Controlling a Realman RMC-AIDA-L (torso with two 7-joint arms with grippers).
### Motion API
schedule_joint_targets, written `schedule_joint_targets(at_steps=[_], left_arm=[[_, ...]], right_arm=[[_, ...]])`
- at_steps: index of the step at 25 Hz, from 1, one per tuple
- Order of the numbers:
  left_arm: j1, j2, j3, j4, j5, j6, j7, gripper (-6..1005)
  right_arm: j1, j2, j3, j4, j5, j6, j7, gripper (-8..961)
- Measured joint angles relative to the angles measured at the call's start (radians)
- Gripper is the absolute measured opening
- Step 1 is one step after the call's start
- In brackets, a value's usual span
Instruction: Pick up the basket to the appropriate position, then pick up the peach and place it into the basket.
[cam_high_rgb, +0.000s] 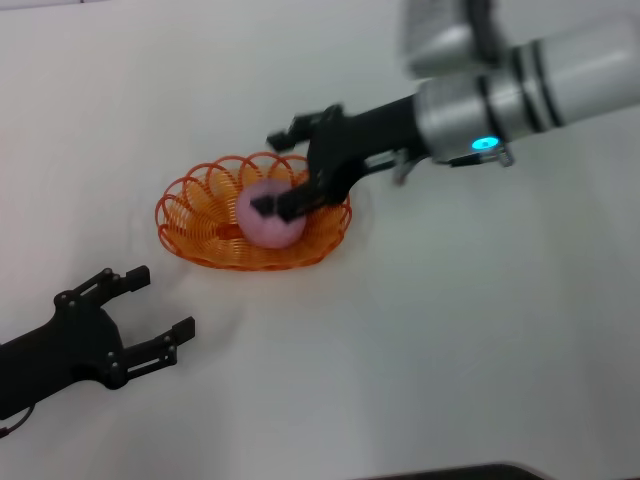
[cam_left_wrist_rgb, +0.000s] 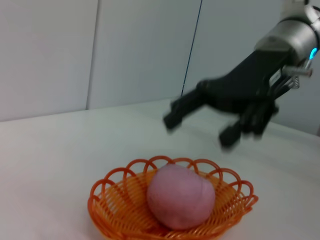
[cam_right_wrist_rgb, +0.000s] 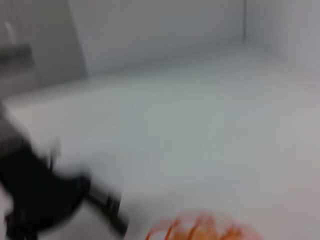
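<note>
While the peach (cam_high_rgb: 270, 213) sits inside the orange basket (cam_high_rgb: 200, 225) on the white table (cam_high_rgb: 450, 330), the right gripper (cam_high_rgb: 275, 170) hangs above it with its fingers spread apart, gripping nothing. From the left wrist view the peach (cam_left_wrist_rgb: 181, 196) rests in the middle of the basket (cam_left_wrist_rgb: 112, 210). Nearer the robot, the left gripper (cam_high_rgb: 160, 305) lies low over the table, well apart from the basket, fingers spread and empty

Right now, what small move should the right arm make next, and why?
Probably lift the right gripper straight up and away. The peach already sits in the basket, and the open fingers hang above it, clear of it. The left gripper waits open, apart on the table.
</note>
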Motion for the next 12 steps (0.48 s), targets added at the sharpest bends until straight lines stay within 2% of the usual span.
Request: schedule_joint_targets(at_steps=[1,2,5,8,12], left_arm=[[0.000,0.000,-0.002,0.000,0.000,0.001,0.000,888],[0.000,0.000,-0.005,0.000,0.000,0.001,0.000,888],[0.000,0.000,-0.006,0.000,0.000,0.002,0.000,888],[-0.001,0.000,-0.006,0.000,0.000,0.002,0.000,888],[-0.004,0.000,-0.006,0.000,-0.001,0.003,0.000,888]], right_arm=[[-0.029,-0.001,0.034,-0.010,0.036,-0.023,-0.043,942],[-0.029,-0.001,0.034,-0.010,0.036,-0.023,-0.043,941],[-0.123,-0.002,0.167,-0.024,0.113,-0.094,-0.177,939],[-0.182,-0.003,0.266,-0.013,0.127,-0.123,-0.256,938],[-0.254,-0.013,0.302,0.018,0.104,-0.144,-0.326,938]])
